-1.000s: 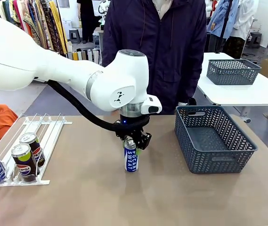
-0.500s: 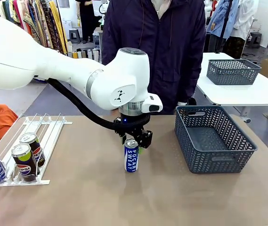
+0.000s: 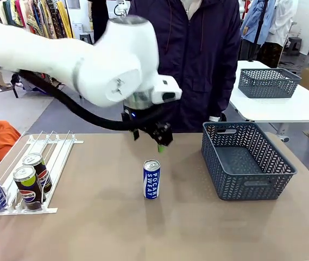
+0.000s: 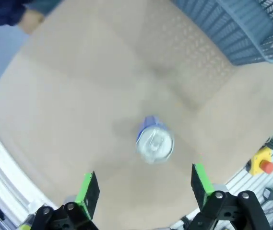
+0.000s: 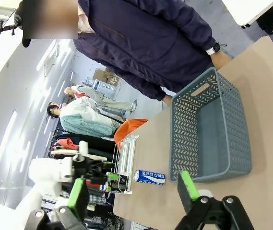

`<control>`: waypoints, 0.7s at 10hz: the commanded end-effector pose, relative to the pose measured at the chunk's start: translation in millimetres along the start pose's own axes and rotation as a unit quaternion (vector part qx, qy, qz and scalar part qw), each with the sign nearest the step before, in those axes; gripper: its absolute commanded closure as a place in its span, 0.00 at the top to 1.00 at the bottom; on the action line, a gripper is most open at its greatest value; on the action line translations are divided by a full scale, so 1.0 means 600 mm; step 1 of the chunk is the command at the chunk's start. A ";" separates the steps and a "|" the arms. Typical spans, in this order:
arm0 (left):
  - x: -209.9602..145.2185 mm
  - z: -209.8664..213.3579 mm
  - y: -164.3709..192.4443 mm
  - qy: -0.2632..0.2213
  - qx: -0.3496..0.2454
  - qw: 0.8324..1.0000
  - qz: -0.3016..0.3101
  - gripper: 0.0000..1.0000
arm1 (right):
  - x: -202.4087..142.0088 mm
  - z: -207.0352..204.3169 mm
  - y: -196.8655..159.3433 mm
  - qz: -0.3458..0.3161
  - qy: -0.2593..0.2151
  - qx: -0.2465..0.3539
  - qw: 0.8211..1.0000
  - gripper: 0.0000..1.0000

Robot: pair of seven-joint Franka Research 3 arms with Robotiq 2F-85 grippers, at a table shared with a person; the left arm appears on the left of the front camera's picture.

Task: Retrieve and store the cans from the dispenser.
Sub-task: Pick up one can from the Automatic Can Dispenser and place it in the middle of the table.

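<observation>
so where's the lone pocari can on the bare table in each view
front view: the can stands upright mid-table, left of the basket.
left wrist view: seen from above, its silver top sits near picture centre; the basket is at top right.
right wrist view: it appears sideways, low centre, just left of the basket.
shared landmark: the grey basket.

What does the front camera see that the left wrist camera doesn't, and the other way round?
Front view: three cans waiting in the white rack, and a second basket farther back. Left wrist view: the standing can seen from above, silver top showing, and a yellow box with a red button. Both: that can, the grey basket, and the open left gripper.
</observation>
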State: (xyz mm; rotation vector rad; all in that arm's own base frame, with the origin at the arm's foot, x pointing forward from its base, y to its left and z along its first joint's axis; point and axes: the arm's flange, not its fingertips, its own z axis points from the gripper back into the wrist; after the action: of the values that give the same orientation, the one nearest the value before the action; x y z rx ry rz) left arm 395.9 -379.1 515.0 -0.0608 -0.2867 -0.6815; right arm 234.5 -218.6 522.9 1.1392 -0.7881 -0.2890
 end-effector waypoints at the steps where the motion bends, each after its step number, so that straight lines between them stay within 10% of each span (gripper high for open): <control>1: -0.117 0.095 0.112 -0.050 -0.049 0.997 0.015 1.00 | 0.005 -0.002 0.002 0.013 -0.010 0.012 1.000 1.00; 4: -0.277 0.205 0.354 -0.140 -0.162 0.965 0.153 1.00 | 0.005 -0.002 0.002 0.013 -0.010 0.012 1.000 1.00; 7: -0.483 0.202 0.568 -0.225 -0.275 0.889 0.289 1.00 | 0.005 -0.002 0.002 0.013 -0.010 0.012 1.000 1.00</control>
State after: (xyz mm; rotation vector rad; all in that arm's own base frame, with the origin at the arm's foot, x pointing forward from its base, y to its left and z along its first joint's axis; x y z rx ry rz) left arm 353.3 68.6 578.3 -0.7661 -0.4900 -0.1721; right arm 234.6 -218.9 522.6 1.1376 -0.7877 -0.2906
